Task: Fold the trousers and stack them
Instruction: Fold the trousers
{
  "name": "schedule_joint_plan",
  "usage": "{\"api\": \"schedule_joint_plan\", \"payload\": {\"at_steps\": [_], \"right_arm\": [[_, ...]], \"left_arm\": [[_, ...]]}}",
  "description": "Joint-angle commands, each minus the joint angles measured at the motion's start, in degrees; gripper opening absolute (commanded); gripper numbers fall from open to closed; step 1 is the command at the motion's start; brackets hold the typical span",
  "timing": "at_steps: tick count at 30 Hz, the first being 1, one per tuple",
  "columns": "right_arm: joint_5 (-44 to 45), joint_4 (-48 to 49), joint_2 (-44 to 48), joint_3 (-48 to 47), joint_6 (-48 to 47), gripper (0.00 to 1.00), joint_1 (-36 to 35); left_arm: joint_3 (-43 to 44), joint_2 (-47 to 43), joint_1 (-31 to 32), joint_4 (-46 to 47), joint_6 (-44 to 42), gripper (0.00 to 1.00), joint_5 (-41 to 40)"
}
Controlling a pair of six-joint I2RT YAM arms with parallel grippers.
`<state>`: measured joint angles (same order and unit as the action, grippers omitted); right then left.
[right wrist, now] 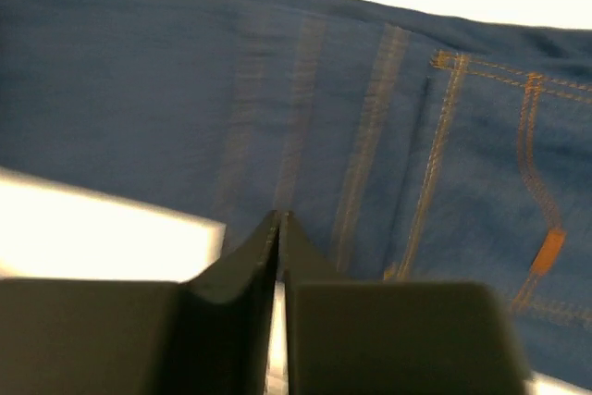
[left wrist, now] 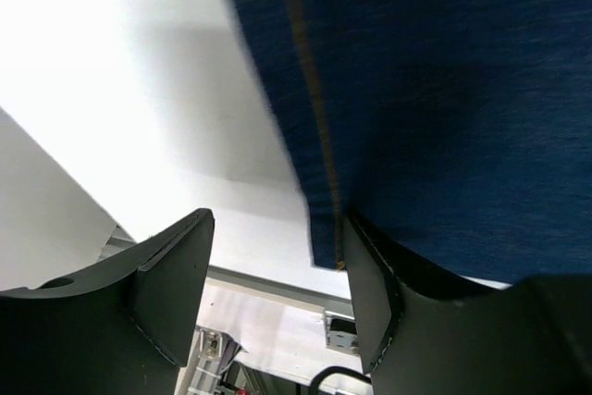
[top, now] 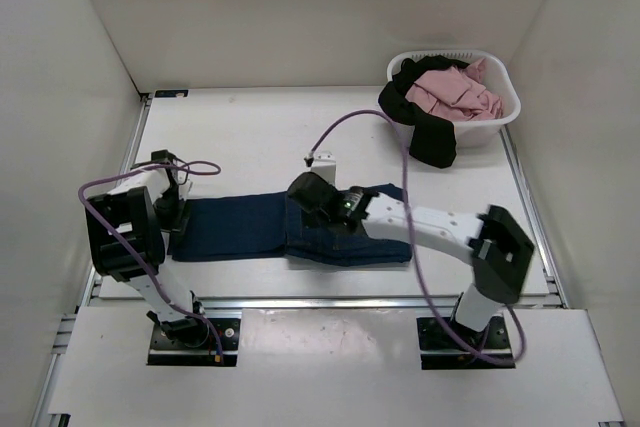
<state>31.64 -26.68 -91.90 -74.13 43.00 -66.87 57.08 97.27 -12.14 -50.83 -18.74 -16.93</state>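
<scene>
Your left pincer point(left wrist: 277, 228) stood released beside the denim trousers point(top: 250, 229); your right pincer point(right wrist: 280, 225) was clenched over them. Heavy, limp cloth, likely: pinch the thick seamed edges.

Trousers point(top: 240, 227) matt navy denim (orange stitching); basket point(top: 485, 132) smooth plastic

Waist of navy trousers point(top: 240, 227) mostly in view beside right gripper, black pair point(top: 428, 137) seemingly half buried in basket point(top: 485, 130)

Navy denim trousers point(top: 240, 229) lie on the table point(top: 250, 137), the right gripper point(top: 300, 197) over them.
</scene>
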Motion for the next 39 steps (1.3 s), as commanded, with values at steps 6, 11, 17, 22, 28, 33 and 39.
{"api": "schedule_joint_plan", "payload": {"at_steps": [6,11,17,22,28,33,39], "right_arm": [[-21.44,5.76,-14.36,6.28,1.91,0.0,13.78],[-17.76,4.19,-2.8,7.42,-2.48,0.64,14.31],[-12.13,-4.09,15.82,13.11,-0.56,0.99,20.01],[-23.79,-0.32,26.5,30.16,-3.53,0.99,36.85],[-39.27,6.63,23.35,37.04,-7.58,0.99,48.85],[-39.8,10.57,19.4,39.83,-7.58,0.99,50.25],[-47.01,18.76,13.32,46.44,-3.36,0.47,52.1]], "left_arm": [[2.33,-2.0,-3.42,0.03,-2.17,0.69,-4.87],[3.65,-2.0,-3.42,-1.64,-1.65,0.71,-1.09],[4.18,-0.86,-3.42,-2.17,-1.65,0.71,-0.3],[4.18,-0.86,-3.42,-2.17,-1.12,0.71,0.84],[4.18,-0.33,-3.42,-2.7,-1.12,0.71,0.84],[4.7,0.2,-3.42,-2.7,-1.12,0.71,0.32],[4.19,-0.41,-3.42,-2.7,-1.12,0.71,0.32]]}}
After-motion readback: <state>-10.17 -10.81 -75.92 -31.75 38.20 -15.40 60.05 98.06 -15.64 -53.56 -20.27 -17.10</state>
